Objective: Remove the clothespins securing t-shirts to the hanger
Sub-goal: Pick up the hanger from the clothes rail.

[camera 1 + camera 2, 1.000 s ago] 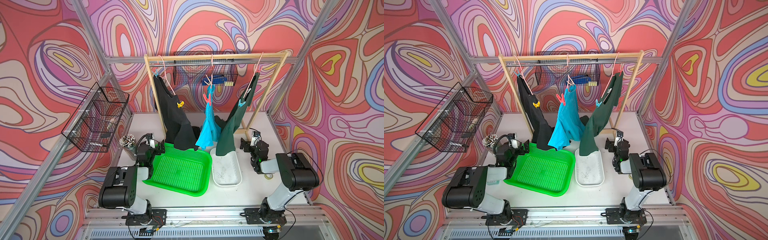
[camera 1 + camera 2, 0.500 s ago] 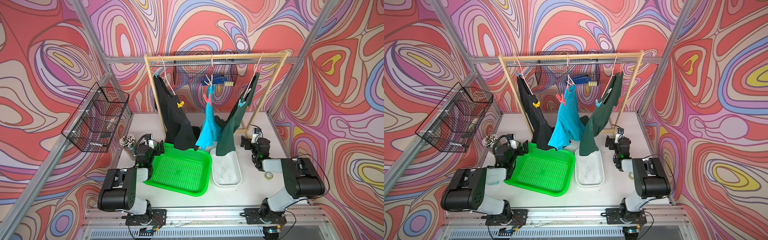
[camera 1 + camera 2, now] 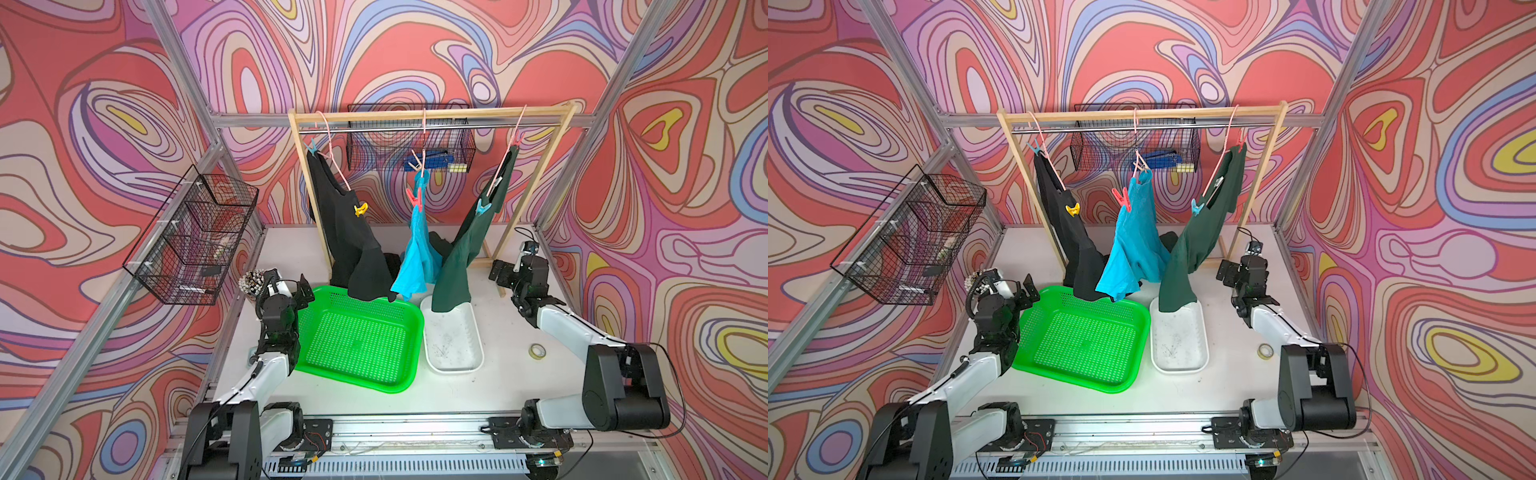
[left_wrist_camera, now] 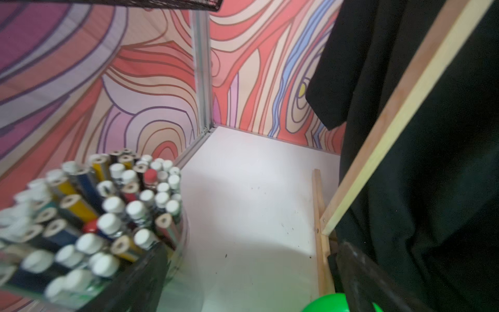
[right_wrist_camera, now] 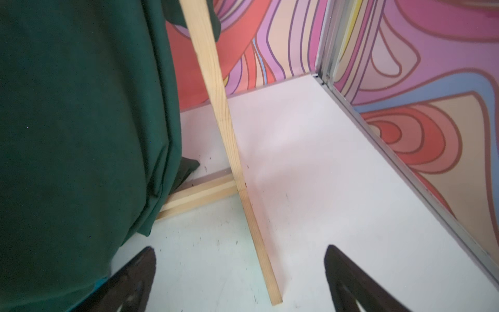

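In both top views a wooden rack carries three pink hangers. The black t-shirt has a light blue clothespin and a yellow one. The turquoise t-shirt has a beige clothespin and a red-pink one. The dark green t-shirt has a light blue clothespin and a red-pink one. My left gripper is open and empty, low beside the black shirt. My right gripper is open and empty, low by the rack's right leg.
A green perforated basket and a white tray lie under the shirts. A cup of pencils and markers stands close to my left gripper. A tape roll lies front right. Wire baskets hang on the left wall and back wall.
My right arm has raised its open gripper near the rack's right leg. The left gripper has moved up and to the left. The shirts and clothespins have not moved.
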Motion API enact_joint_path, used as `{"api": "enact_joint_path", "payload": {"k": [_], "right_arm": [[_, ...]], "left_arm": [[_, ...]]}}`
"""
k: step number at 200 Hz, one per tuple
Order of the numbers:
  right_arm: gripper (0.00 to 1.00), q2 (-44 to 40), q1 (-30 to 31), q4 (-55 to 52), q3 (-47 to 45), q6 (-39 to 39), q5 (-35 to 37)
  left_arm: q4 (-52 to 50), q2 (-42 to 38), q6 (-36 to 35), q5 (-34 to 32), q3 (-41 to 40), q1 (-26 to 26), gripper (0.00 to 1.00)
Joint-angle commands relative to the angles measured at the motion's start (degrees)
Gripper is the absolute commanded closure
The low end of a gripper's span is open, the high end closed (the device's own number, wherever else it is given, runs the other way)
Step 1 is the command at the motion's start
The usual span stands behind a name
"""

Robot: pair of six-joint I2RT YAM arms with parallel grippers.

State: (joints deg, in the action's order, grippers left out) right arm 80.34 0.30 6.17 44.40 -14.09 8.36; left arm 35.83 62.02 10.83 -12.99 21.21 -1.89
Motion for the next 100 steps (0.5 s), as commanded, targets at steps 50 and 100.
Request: {"api": "enact_joint_path", "payload": {"k": [50, 100], "right_arm": [[0.02, -7.85, 0.36, -23.27, 4.15, -8.19, 1.99], [0.02, -10.73, 0.35, -30.47, 7.12, -8.94, -0.28]], "left_arm": [[-40.74, -3.16, 12.77, -7.42, 20.07, -0.22, 0.0], [-62.8, -3.81, 12.56, -0.04, 34.16, -0.22, 0.0]]}}
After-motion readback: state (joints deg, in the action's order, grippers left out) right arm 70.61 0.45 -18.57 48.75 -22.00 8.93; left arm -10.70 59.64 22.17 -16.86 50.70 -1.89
